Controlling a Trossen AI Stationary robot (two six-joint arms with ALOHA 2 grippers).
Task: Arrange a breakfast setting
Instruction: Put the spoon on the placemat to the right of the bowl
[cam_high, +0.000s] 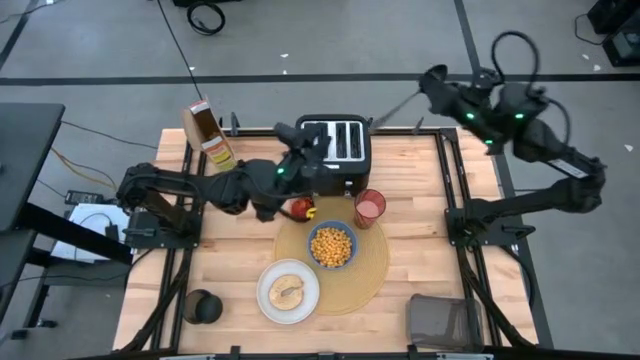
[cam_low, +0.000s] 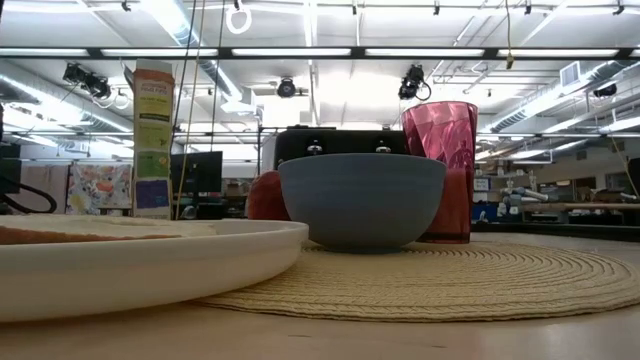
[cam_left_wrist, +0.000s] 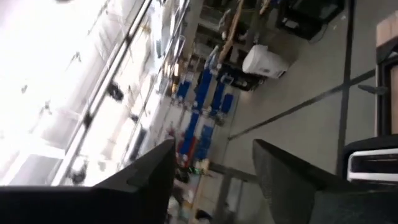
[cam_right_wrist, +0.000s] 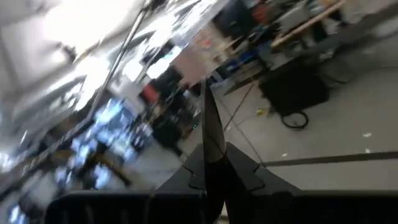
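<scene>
The round tan placemat (cam_high: 352, 275) lies at the table's middle. On it stand the blue bowl (cam_high: 332, 245), filled with cereal, and the translucent red cup (cam_high: 370, 207). The white plate (cam_high: 288, 290), with bread on it, overlaps the mat's left rim. The red apple (cam_high: 300, 208) rests at the mat's far left edge. My left gripper (cam_left_wrist: 214, 146) is open and empty, raised near the toaster (cam_high: 335, 148), above the apple. My right gripper (cam_high: 432, 85) is raised beyond the table's far right corner, shut on the metal spoon (cam_high: 398, 105). My right gripper pinches one end of the spoon (cam_right_wrist: 210, 146) between its two fingers. The rest of the spoon sticks out past the fingertips, along the fingers, toward the toaster. The spoon is lifted clear of the table. Which end is held cannot be told.
The black toaster stands at the far middle, the cereal box (cam_high: 208, 135) at the far left corner. A black cup (cam_high: 203, 307) stands near left, a grey container (cam_high: 440, 320) near right. Bare wood lies right of the mat.
</scene>
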